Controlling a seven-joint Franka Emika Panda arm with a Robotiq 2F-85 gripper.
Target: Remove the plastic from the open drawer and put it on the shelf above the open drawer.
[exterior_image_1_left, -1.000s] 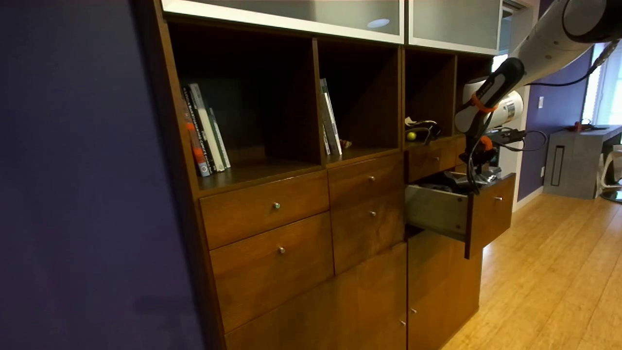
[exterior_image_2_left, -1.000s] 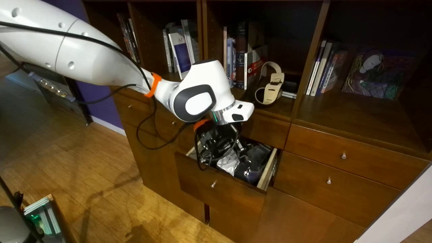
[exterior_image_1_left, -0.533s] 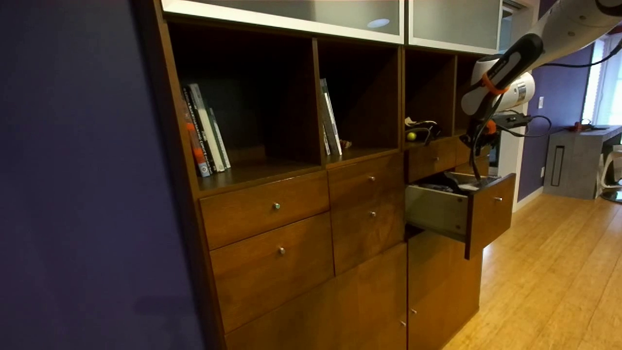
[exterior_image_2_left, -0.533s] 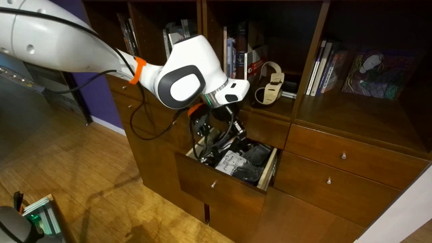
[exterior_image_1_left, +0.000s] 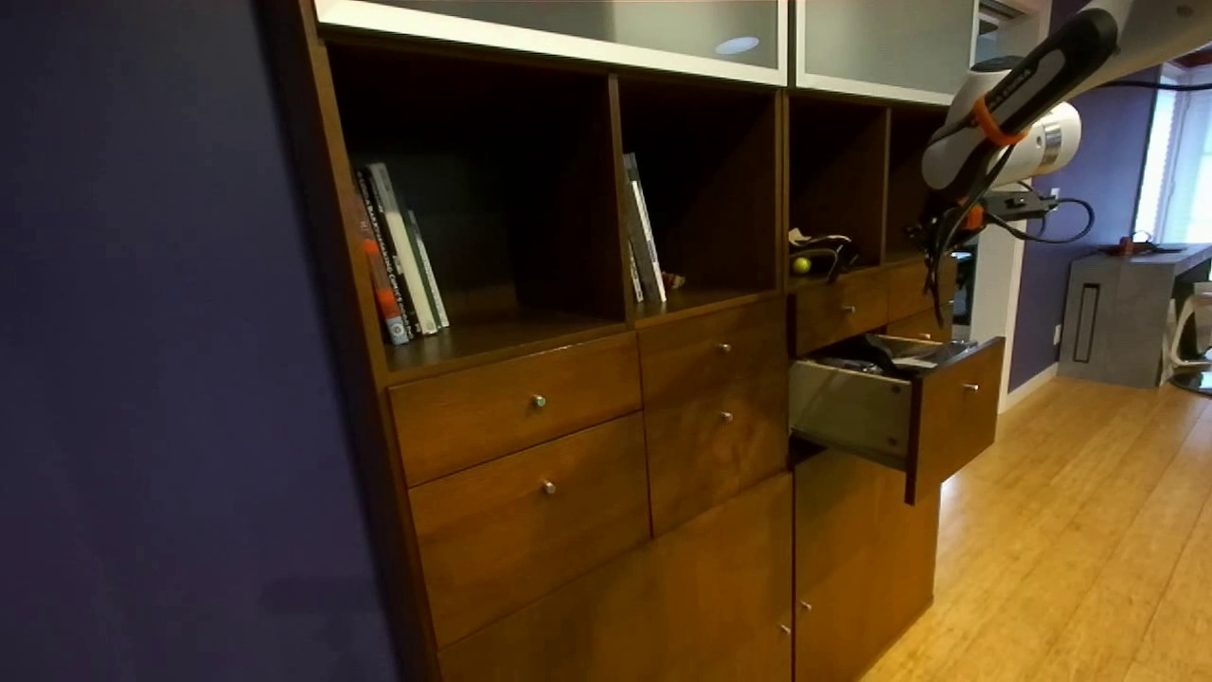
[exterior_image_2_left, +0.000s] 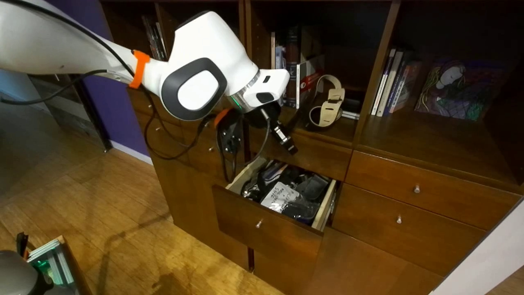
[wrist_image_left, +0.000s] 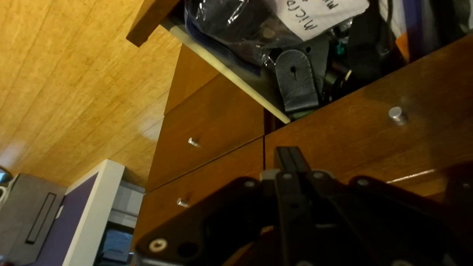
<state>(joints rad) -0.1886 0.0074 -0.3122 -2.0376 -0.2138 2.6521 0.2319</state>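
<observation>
The open drawer (exterior_image_2_left: pixel 282 241) is pulled out, and its front also shows in an exterior view (exterior_image_1_left: pixel 956 426). Inside it lies a clear plastic bag (exterior_image_2_left: pixel 301 208) with a white handwritten label and dark contents. The bag also shows at the top of the wrist view (wrist_image_left: pixel 240 26). The shelf (exterior_image_2_left: pixel 346 130) is the dark cubby above this drawer, holding books and a beige strap object. My gripper (wrist_image_left: pixel 290 157) is shut with its fingertips together and nothing between them. In an exterior view the gripper (exterior_image_2_left: pixel 291 148) hangs above the back of the drawer, apart from the bag.
A closed narrow drawer (exterior_image_2_left: pixel 323 153) lies between the open drawer and the shelf. A black leather strap (wrist_image_left: pixel 297 79) and other dark items lie in the drawer. Books (exterior_image_2_left: pixel 303 82) stand at the shelf's left, the beige strap object (exterior_image_2_left: pixel 329 104) towards its right.
My gripper has risen out of the drawer to above it, and the arm has drawn back. The plastic bag, which stood higher beside the gripper, now lies lower in the drawer.
</observation>
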